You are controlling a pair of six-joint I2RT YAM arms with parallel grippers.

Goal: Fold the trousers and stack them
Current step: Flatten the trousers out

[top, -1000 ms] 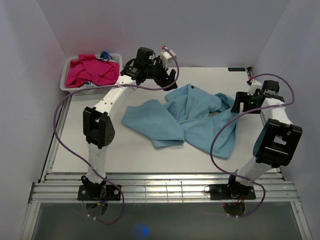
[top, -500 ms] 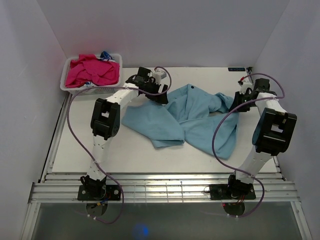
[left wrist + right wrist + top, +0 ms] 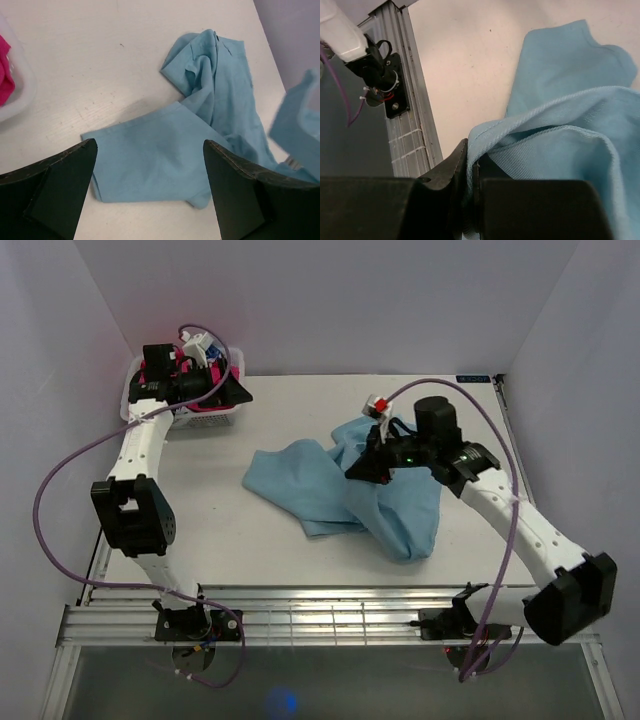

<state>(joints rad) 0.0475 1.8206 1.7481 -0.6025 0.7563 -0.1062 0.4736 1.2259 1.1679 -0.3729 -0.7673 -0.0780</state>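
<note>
My right claw (image 3: 469, 167) is clamped on a hem of the trousers (image 3: 320, 488), which lie crumpled on the worktop (image 3: 300, 408); my left claw (image 3: 232, 392), jaws wide and empty, hangs well apart.

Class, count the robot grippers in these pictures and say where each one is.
2. The left gripper is open beside the basket at the far-left corner; the right gripper is mid-table, shut on a raised edge of the trousers.
</note>
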